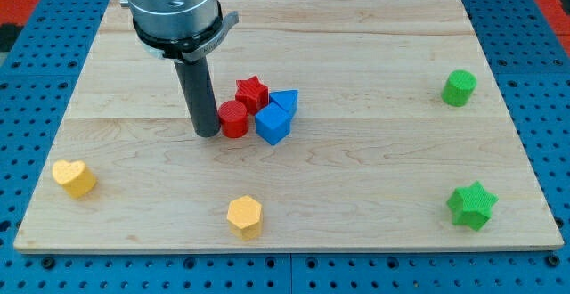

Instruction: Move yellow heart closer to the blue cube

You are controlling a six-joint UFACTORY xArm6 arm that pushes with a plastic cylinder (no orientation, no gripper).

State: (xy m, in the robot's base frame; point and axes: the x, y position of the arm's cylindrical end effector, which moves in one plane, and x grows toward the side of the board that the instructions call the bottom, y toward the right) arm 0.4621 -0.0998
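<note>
The yellow heart (73, 177) lies near the board's lower left corner. The blue cube (273, 125) sits near the middle of the board, just short of touching a red cylinder (233, 118) on its left. A red star (252, 91) and a blue triangular block (285, 101) sit just behind them. My tip (207, 133) rests on the board just left of the red cylinder, close to or touching it. The yellow heart is far to the tip's lower left.
A yellow hexagonal block (244, 216) lies near the bottom edge. A green cylinder (460, 88) stands at the right, and a green star (471, 205) at the lower right. The wooden board (356, 44) lies on a blue perforated table.
</note>
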